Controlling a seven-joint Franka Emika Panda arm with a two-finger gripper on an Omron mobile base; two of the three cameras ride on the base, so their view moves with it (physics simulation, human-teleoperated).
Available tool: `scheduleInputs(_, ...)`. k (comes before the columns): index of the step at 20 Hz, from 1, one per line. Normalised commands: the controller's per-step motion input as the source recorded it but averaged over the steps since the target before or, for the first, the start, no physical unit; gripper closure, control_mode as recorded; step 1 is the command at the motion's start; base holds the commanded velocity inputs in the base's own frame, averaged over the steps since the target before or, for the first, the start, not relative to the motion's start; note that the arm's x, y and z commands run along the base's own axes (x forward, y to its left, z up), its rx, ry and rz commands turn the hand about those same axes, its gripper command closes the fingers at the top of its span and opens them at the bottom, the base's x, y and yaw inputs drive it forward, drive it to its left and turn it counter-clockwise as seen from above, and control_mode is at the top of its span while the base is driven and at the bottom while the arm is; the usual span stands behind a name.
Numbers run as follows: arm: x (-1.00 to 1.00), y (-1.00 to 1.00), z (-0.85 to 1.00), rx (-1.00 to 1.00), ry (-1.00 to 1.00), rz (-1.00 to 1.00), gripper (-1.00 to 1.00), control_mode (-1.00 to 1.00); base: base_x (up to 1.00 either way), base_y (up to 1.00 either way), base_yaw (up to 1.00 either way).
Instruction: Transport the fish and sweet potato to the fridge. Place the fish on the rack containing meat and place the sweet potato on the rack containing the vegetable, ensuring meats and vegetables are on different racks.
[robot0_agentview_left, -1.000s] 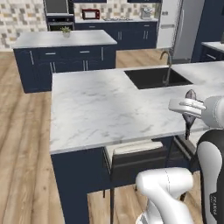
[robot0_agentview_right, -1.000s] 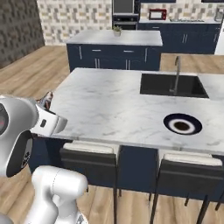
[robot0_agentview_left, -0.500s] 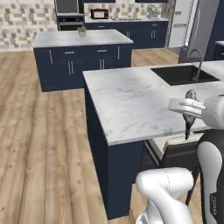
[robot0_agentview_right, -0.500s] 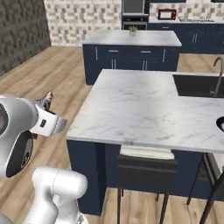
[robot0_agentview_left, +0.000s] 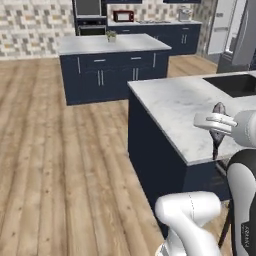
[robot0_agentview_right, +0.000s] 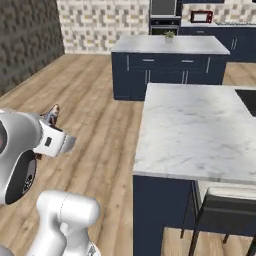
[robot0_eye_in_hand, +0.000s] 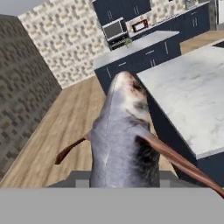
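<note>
Hand view: the fish (robot0_eye_in_hand: 124, 144) sits pinched in the claw (robot0_agentview_left: 218, 131), carried beside the marble desk (robot0_agentview_left: 180, 107). Hold the grip firm and the arm tucked while driving fridgeward, clear of desk corners.

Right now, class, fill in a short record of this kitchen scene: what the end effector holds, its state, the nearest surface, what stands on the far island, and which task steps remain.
held item: fish, grey, with reddish fins
end effector: shut on the fish
nearest surface: marble counter, with a sink at its far end
far island: dark blue cabinets, marble top, a small potted plant on it
back wall: oven and red microwave
floor: wood planks
task status: fish in hand, not yet placed on any rack
</note>
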Motion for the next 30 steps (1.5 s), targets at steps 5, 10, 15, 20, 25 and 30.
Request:
scheduleInputs(5,0.00,0.00,0.00,0.00,0.00,0.00,1.00,1.00,0.99,1.00,-0.13)
scheduleInputs(10,0.00,0.00,0.00,0.00,0.00,0.00,1.00,1.00,1.00,1.00,-0.27)
scheduleInputs(15,0.00,0.00,0.00,0.00,0.00,0.00,1.00,1.00,1.00,1.00,-0.40)
scheduleInputs(20,0.00,0.00,0.00,0.00,0.00,0.00,1.00,1.00,1.00,1.00,-0.51)
scheduleInputs(25,0.00,0.00,0.00,0.00,0.00,0.00,1.00,1.00,1.00,0.98,-0.53)
scheduleInputs(30,0.00,0.00,0.00,0.00,0.00,0.00,1.00,1.00,1.00,0.99,-0.53)
